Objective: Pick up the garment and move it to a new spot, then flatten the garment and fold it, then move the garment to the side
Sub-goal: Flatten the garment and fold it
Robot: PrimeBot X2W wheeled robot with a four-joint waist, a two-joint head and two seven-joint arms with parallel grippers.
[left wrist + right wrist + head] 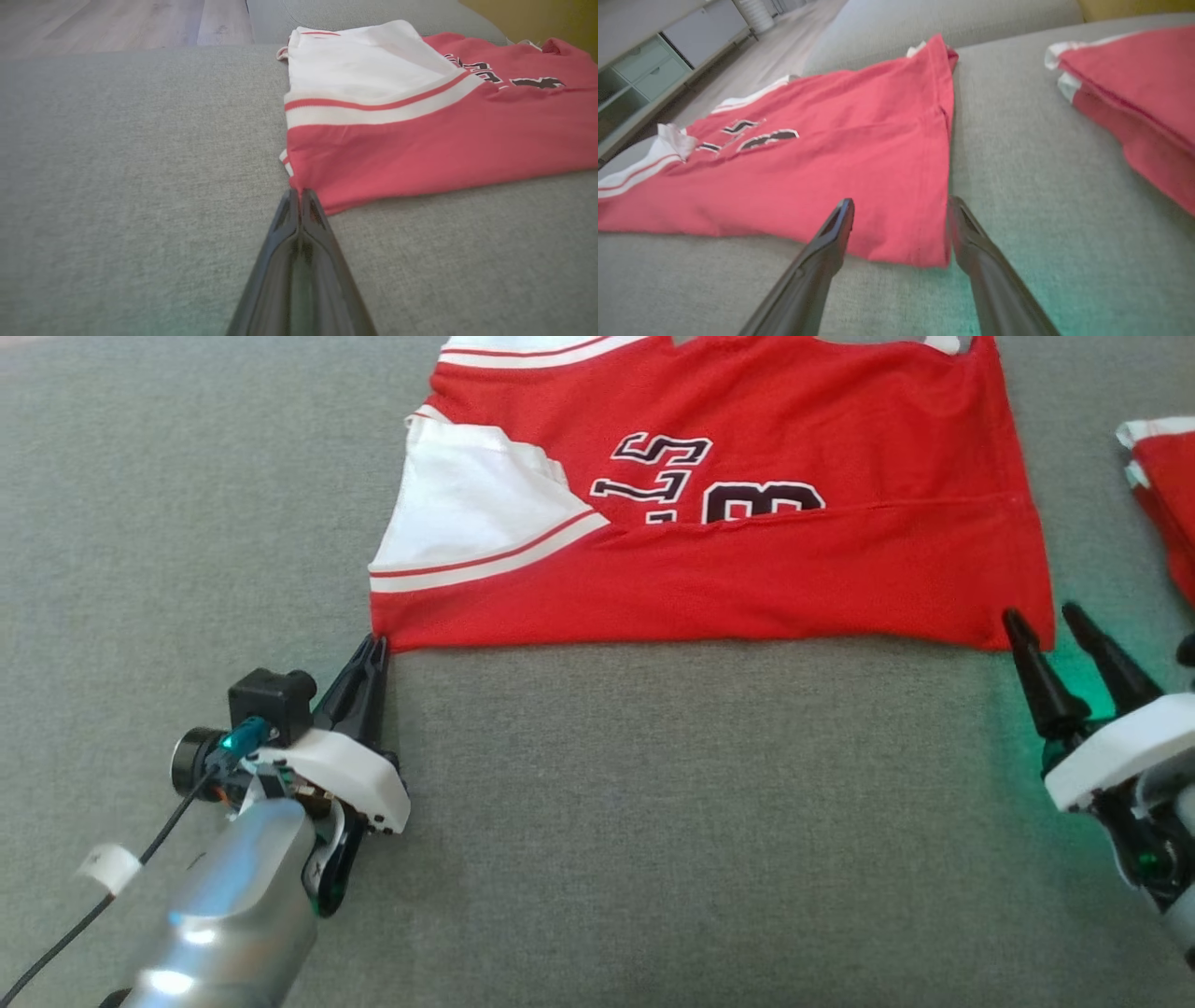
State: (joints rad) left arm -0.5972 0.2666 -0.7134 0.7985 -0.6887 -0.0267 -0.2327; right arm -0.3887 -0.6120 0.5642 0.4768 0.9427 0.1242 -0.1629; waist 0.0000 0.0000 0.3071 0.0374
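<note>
The garment (747,551), a red jersey with white side panels and black numerals, lies spread across the upper middle of the head view on a grey cushion (653,803). Its near hem runs almost straight from left to right, and a fold line crosses the cloth just under the numerals. At the hem's left corner my left claw (376,642) has its two dark fingers pressed tight together, pinching the very edge of the red cloth. In the left wrist view those closed tips (300,191) meet right where the corner of the garment (420,149) begins, in the middle of the frame. At the hem's right corner my right claw (1044,614) stands spread wide and grips nothing. In the right wrist view (900,201) one finger sits over the red garment (831,163) and the other over bare grey just beside the side edge, with a green glow on the cushion beneath. A second red garment (1167,485), folded, lies apart at the right edge. A wooden floor (117,23) shows at the upper left of the left wrist view, and a pale cabinet (658,60) at the upper left of the right wrist view.
</note>
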